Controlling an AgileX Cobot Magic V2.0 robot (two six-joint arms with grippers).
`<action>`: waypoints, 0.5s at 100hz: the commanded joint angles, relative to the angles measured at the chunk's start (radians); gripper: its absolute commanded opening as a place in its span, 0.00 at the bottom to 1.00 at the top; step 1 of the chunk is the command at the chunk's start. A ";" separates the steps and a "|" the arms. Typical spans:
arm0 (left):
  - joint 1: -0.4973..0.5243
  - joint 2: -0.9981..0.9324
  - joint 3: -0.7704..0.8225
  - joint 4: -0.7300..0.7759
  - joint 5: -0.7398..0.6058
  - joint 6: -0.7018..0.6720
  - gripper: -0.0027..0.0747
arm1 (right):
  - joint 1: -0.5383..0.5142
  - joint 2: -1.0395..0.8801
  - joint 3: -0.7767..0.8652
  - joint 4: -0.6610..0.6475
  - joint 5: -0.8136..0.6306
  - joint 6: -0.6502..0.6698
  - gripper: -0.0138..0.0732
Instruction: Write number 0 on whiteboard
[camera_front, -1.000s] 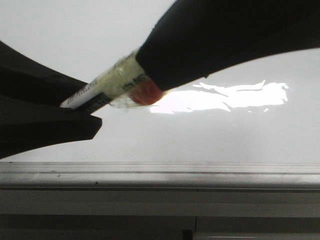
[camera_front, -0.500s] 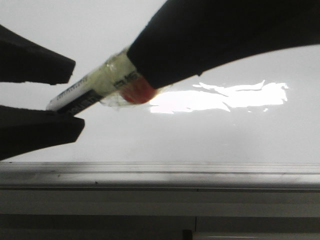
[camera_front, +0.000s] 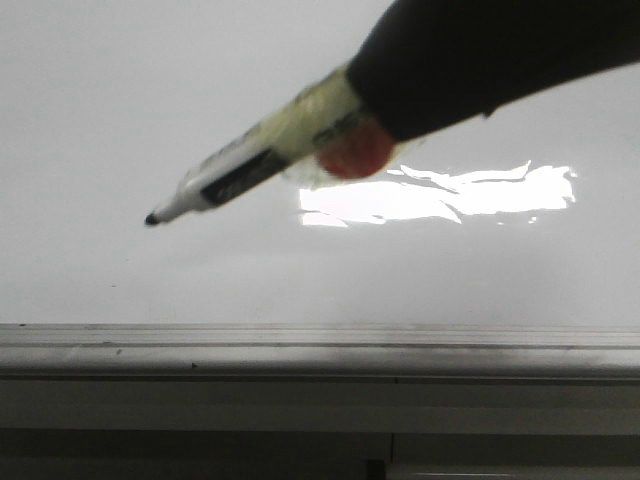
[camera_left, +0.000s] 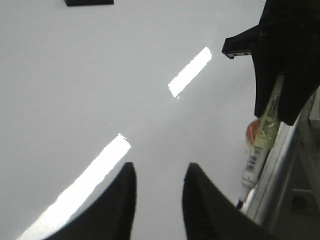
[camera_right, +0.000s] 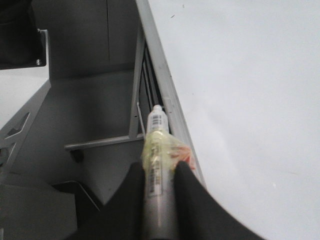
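The whiteboard (camera_front: 150, 100) is glossy and pale grey, with a grey aluminium rail (camera_front: 320, 350) along its near edge. No number 0 shows on it. My right gripper (camera_front: 368, 88) is shut on a marker (camera_front: 260, 160) wrapped in yellowish tape with a red-orange blob (camera_front: 350, 155). The marker slants down to the left, its bare black tip (camera_front: 152, 219) just above the board. In the right wrist view the gripper (camera_right: 159, 170) clamps the marker (camera_right: 156, 135) over the rail (camera_right: 165, 85). My left gripper (camera_left: 160, 167) is open and empty above the board (camera_left: 75, 75).
A small black object (camera_left: 89, 2) lies on the board at the edge of the left wrist view. Bright glare patches (camera_front: 440, 195) mark the board. Past the rail, a grey metal frame bar (camera_right: 100, 142) and floor lie below.
My left gripper opened around the marker's end and drew away out of the front view. The marker's black tip now shows bare, and my right gripper has shifted right and up.
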 joint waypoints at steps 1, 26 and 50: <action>0.005 -0.058 -0.032 -0.016 -0.011 -0.010 0.01 | -0.029 -0.064 -0.033 0.015 -0.087 0.061 0.08; 0.164 -0.084 -0.032 -0.186 0.009 -0.015 0.01 | -0.031 -0.161 0.038 0.015 -0.207 0.144 0.11; 0.435 -0.083 -0.032 -0.378 -0.010 -0.015 0.01 | -0.031 -0.158 0.093 0.015 -0.256 0.144 0.10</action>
